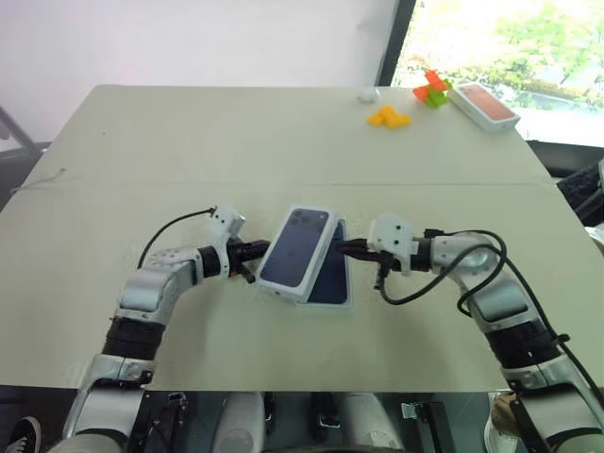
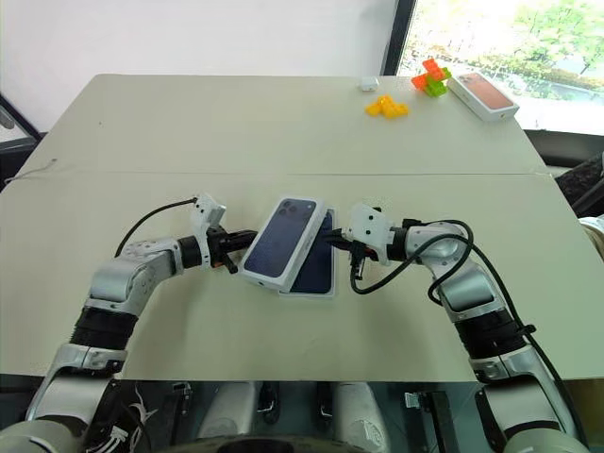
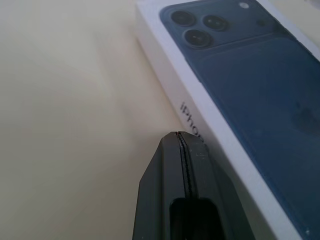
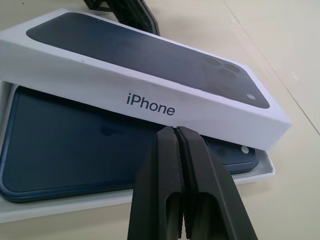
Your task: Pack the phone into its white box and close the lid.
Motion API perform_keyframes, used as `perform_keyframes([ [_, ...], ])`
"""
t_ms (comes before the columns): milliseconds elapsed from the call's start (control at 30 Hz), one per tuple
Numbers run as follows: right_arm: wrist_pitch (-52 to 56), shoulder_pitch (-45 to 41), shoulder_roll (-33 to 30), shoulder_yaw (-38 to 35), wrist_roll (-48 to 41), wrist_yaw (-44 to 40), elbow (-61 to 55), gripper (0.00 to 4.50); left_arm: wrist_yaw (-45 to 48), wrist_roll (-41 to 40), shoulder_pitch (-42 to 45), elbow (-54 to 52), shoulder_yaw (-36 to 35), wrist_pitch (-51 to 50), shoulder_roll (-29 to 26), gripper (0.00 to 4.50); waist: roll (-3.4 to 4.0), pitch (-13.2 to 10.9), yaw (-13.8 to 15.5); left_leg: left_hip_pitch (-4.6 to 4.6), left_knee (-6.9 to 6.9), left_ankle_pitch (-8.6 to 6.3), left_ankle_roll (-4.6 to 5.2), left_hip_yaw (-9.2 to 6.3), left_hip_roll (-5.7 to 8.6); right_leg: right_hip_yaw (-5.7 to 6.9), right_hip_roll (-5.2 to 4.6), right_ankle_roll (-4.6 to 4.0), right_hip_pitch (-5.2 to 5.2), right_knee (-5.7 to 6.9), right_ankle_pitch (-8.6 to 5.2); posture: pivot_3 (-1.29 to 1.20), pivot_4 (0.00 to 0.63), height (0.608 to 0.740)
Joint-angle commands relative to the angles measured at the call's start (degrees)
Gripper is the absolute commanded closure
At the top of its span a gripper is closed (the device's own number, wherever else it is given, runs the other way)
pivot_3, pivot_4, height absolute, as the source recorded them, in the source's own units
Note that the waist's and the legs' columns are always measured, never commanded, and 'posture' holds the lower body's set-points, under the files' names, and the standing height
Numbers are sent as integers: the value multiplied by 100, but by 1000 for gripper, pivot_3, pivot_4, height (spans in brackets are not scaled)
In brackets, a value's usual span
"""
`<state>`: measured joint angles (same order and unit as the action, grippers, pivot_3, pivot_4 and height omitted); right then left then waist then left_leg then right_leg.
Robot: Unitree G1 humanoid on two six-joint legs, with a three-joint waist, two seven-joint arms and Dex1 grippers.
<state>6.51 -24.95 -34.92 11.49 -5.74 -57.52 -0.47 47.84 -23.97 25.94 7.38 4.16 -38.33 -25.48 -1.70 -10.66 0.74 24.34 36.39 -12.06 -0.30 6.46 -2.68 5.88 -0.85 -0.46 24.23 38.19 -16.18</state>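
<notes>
The lid (image 1: pixel 297 247), white with a dark blue phone printed on top, lies askew and tilted over the white box (image 4: pixel 60 207). In the box lies the dark navy phone (image 4: pixel 75 145), partly covered by the lid. My left gripper (image 1: pixel 255 255) is shut with nothing in it, its tip right at the lid's left long side (image 3: pixel 165 75). From the other side my right gripper (image 4: pixel 176 129) is shut and empty too, pointing at the lid's side wall with the lettering, just above the box rim.
A box with a red-orange top (image 1: pixel 484 105) lies at the table's far right corner. Beside it stand orange and green blocks (image 1: pixel 431 91), yellow pieces (image 1: pixel 388 117) and a small white object (image 1: pixel 367 93). A seam crosses the table (image 1: pixel 142 142) behind the grippers.
</notes>
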Motion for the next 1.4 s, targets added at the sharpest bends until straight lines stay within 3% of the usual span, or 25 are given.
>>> perform_keyframes([
  [33,-217,-71,-31,27,148,59,-207,4394,195,-22,-11,-120,328,-303,67,4500,0,0,2,0,0,0,0,0,0,0,0,0,0,0,0,0,150,737],
  [300,-456,-81,-49,28,351,78,-13,4394,193,-449,21,-554,38,-863,310,4500,0,2,-5,-1,1,0,-1,0,0,0,0,-1,-1,1,0,0,150,737],
  [700,-840,84,-564,-156,408,-169,426,4394,49,-337,109,-745,173,-810,651,4500,0,1,-3,0,6,1,0,0,0,0,2,-1,-1,2,0,0,150,737],
  [1067,-870,218,-645,-171,469,-185,259,4394,156,-236,-79,-767,213,-780,275,4500,0,1,-10,-2,8,1,0,-1,-2,0,4,-1,-3,5,0,0,150,737],
  [1400,-907,155,-691,-184,444,-231,352,4394,104,-315,-28,-783,218,-798,367,4500,0,1,-1,-1,19,0,0,-2,-2,0,3,-1,-7,10,0,0,150,737],
])
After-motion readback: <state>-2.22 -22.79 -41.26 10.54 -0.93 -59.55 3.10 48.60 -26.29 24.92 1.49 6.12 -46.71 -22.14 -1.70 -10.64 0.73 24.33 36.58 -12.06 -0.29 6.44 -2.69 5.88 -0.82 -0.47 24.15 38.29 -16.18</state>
